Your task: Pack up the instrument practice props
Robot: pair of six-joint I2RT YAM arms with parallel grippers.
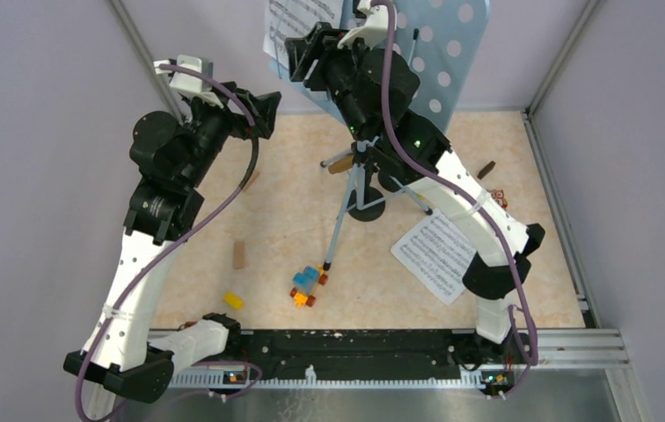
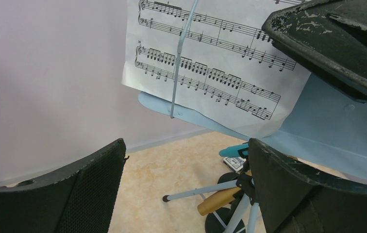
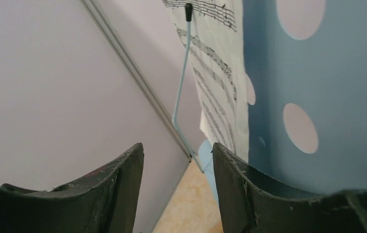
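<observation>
The pale-blue perforated music rack point(image 1: 448, 53) stands on tripod legs point(image 1: 347, 211) at the back of the table. One white sheet-music page point(image 1: 298, 22) leans on it behind a thin wire holder point(image 2: 179, 58). Another page point(image 1: 439, 255) lies flat at the right. A gold microphone point(image 2: 218, 200), a blue microphone point(image 2: 232, 150) and a black round base point(image 1: 366, 209) sit among the legs. My right gripper point(image 3: 176, 148) is open beside the rack's lower left edge, with nothing between its fingers. My left gripper point(image 2: 186, 150) hangs wide open left of the rack, facing the page point(image 2: 210, 63).
A small colourful toy-block car point(image 1: 307, 286), a yellow block point(image 1: 233, 300) and a wooden block point(image 1: 239, 254) lie on the near floor. Another brown block point(image 1: 486, 169) lies at the right. Grey walls enclose the table on three sides, and a metal rail point(image 1: 382, 347) runs along the near edge.
</observation>
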